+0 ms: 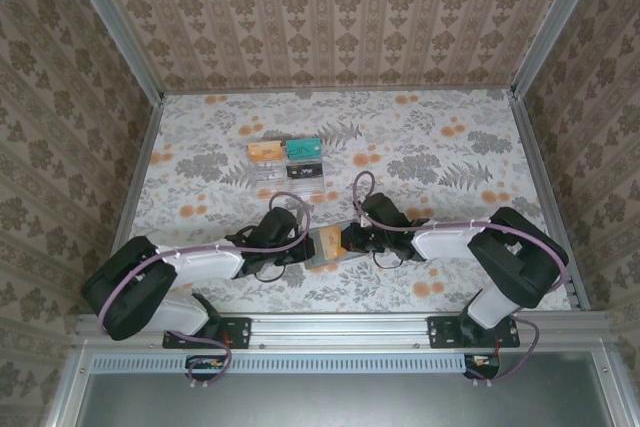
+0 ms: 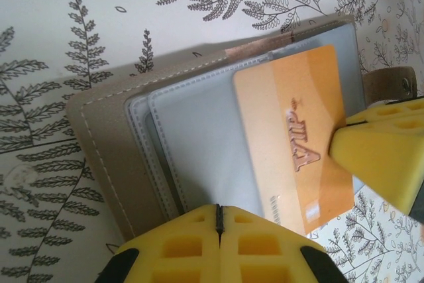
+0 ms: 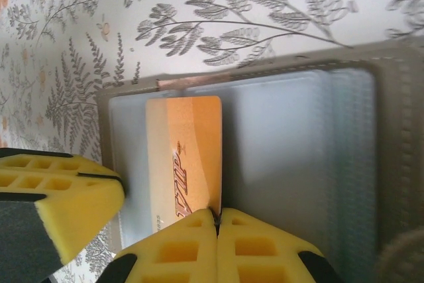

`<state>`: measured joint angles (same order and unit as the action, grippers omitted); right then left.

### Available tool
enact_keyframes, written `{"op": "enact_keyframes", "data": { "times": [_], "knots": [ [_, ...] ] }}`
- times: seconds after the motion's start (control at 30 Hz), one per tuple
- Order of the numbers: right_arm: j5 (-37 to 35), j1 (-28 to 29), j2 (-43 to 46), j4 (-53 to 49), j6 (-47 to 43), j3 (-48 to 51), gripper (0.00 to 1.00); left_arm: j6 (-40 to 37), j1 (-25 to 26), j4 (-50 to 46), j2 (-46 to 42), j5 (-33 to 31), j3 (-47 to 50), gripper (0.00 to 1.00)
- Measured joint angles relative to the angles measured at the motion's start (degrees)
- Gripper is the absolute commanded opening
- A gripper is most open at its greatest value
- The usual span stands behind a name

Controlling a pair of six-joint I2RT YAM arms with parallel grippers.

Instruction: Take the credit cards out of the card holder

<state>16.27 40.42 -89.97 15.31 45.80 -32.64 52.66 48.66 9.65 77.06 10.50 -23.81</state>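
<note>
The card holder [image 1: 322, 259] lies open on the table between both grippers, grey-brown with grey inner sleeves [image 2: 199, 137]. An orange "VIP" credit card [image 2: 291, 117] sticks partway out of a sleeve. My right gripper [image 3: 216, 215] is shut on the near edge of this credit card [image 3: 192, 144]; one of its yellow fingers [image 2: 384, 157] shows over the card in the left wrist view. My left gripper [image 2: 218, 211] is shut, its tips resting on a grey sleeve of the card holder [image 2: 106, 137]. Its yellow finger [image 3: 59, 197] sits at the holder's left edge in the right wrist view.
A clear acrylic stand [image 1: 288, 172] with an orange card [image 1: 265, 150] and a teal card [image 1: 304, 149] stands further back on the floral tablecloth. Patterned walls close in the table on three sides.
</note>
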Motion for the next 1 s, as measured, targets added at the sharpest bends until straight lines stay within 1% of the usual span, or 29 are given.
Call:
{"op": "enact_keyframes", "data": {
  "times": [0.2, 0.27, 0.3, 0.53, 0.7, 0.73, 0.77, 0.87, 0.9, 0.97, 1.0],
  "knots": [
    [0.6, -2.5, 3.7, -0.3, -1.2, 2.5, 0.03, -0.2, -0.4, -2.1, -2.5, 0.0, 0.1, 0.0],
    [0.6, -2.9, 6.0, -1.4, -2.2, 2.8, 0.0, -0.5, -0.4, -2.7, -3.9, 0.0, 0.1, 0.0],
    [0.6, -2.9, 7.1, -1.9, -2.5, 2.8, 0.0, -0.5, -0.4, -3.0, -4.5, 0.0, 0.1, 0.0],
    [-1.0, -3.8, 16.6, -8.8, -5.6, 2.8, 0.03, -1.5, -1.1, -4.8, -8.0, 0.0, 0.1, 0.0],
    [-1.7, -5.0, 17.6, -12.7, -7.1, 2.8, 0.02, -1.6, -1.2, -6.8, -11.8, -0.2, 0.1, 0.0],
    [-1.9, -5.2, 17.6, -13.3, -7.3, 2.8, 0.02, -1.6, -1.2, -7.4, -12.8, -0.3, 0.1, 0.01],
    [-2.1, -5.2, 17.6, -13.8, -7.6, 2.8, 0.02, -1.7, -1.2, -7.9, -13.8, -0.5, 0.1, 0.09],
    [-2.4, -5.3, 17.7, -15.6, -9.0, 2.2, 0.0, -2.1, -1.5, -10.4, -18.0, -1.6, 0.1, 0.48],
    [-2.4, -5.3, 17.7, -16.5, -9.6, 1.7, 0.0, -2.4, -1.6, -11.5, -19.8, -2.2, 0.1, 0.57],
    [-2.6, -5.2, 18.4, -18.7, -11.3, -0.1, 0.0, -2.6, -2.4, -14.2, -24.3, -3.4, 0.1, 0.81],
    [-2.9, -5.0, 18.7, -19.6, -12.1, -1.2, 0.0, -2.7, -2.8, -15.4, -26.4, -4.1, 0.1, 0.87]
  ]
}}
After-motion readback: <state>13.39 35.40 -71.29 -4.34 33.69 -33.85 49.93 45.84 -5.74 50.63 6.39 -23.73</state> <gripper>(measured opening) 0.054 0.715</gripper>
